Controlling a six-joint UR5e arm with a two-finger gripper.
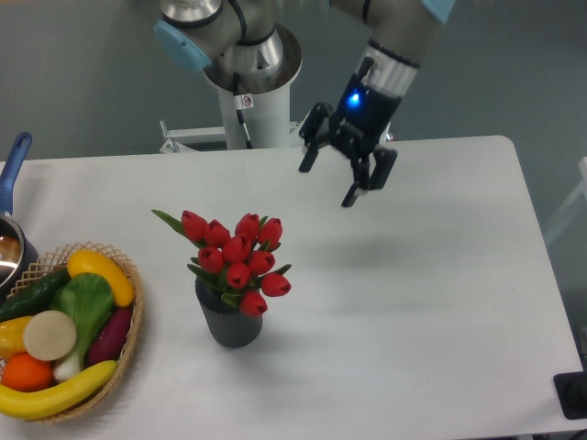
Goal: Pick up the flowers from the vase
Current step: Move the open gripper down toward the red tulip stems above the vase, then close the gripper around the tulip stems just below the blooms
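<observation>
A wicker basket (128,344) of toy produce sits at the near left corner of the white table (440,302), holding a banana (55,391), an orange (26,371), a pale round slice (49,335), a purple piece (112,335), a green leafy vegetable (84,302), a dark cucumber (32,293) and a yellow piece (103,273). Just beside it to the right, near the table's front middle, the vase (229,323), a dark grey ribbed cup, stands upright with the flowers (237,261), a bunch of red tulip buds with green leaves, rising out of it. At the left edge, behind the basket, part of a pot with a blue handle (13,174) shows. Farther back and to the right of the bouquet, the gripper (328,180) hangs above the table, tilted, its jaws spread apart and holding nothing, well apart from the tulips; a blue light glows on its wrist. Behind it, the arm's white pedestal (255,101) stands at the table's far edge.
</observation>
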